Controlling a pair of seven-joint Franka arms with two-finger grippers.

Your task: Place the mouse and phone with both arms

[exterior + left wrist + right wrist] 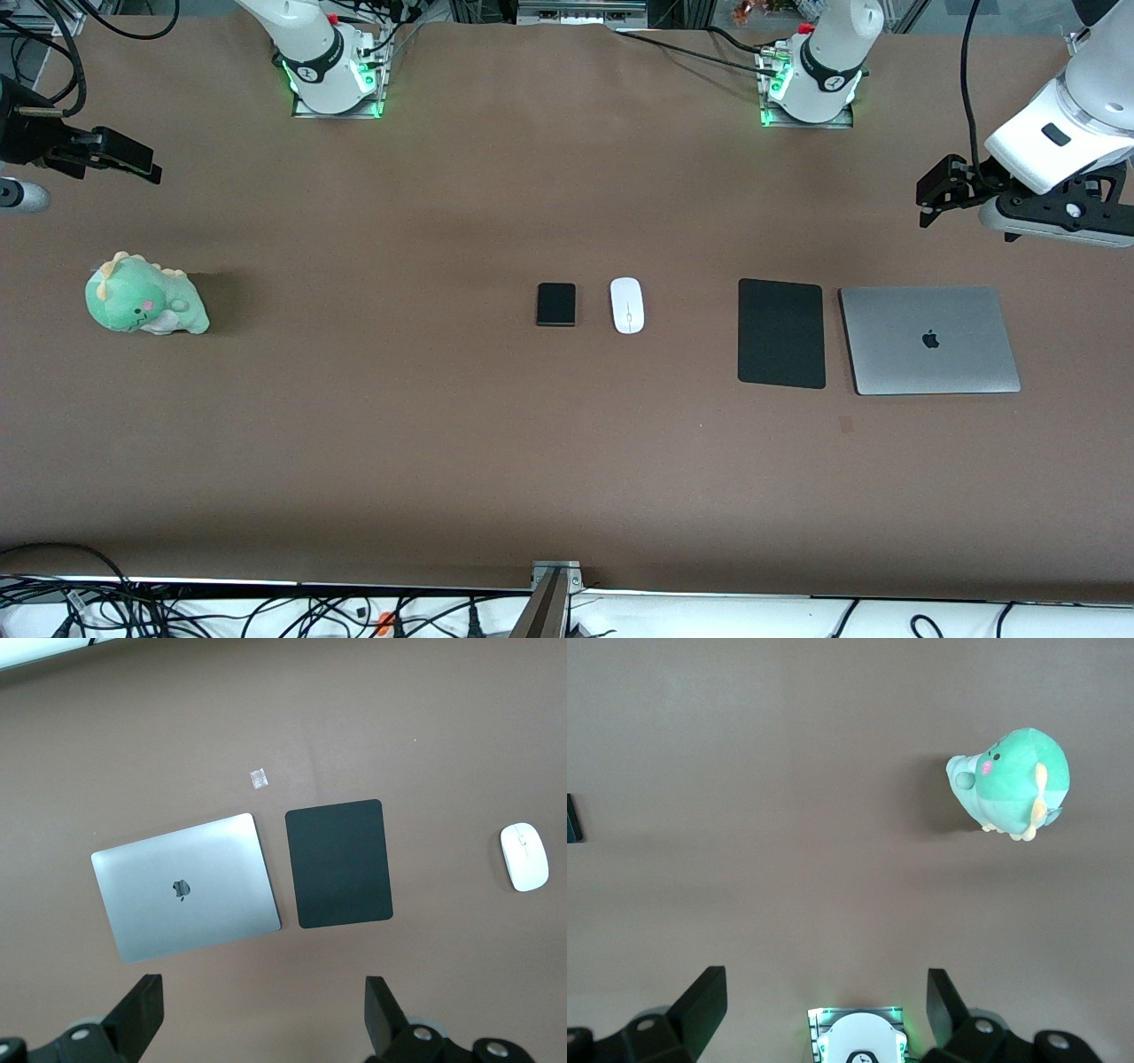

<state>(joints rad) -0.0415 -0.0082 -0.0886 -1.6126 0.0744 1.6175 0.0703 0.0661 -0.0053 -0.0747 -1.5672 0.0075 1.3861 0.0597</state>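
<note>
The white mouse point(626, 305) and the small black phone point(555, 304) lie side by side at the middle of the table, the mouse toward the left arm's end. The mouse also shows in the left wrist view point(524, 856). Only an edge of the phone point(571, 819) shows in the right wrist view. My left gripper point(930, 190) is open and empty, up over bare table by the laptop; its jaws point(263, 985) stand wide apart. My right gripper point(142, 164) is open and empty, up over bare table at the right arm's end point(824, 983).
A flat black mouse pad point(781, 332) and a closed silver laptop point(928, 340) lie toward the left arm's end. A green plush dinosaur point(142, 306) sits toward the right arm's end. A small scrap point(259, 778) lies by the laptop.
</note>
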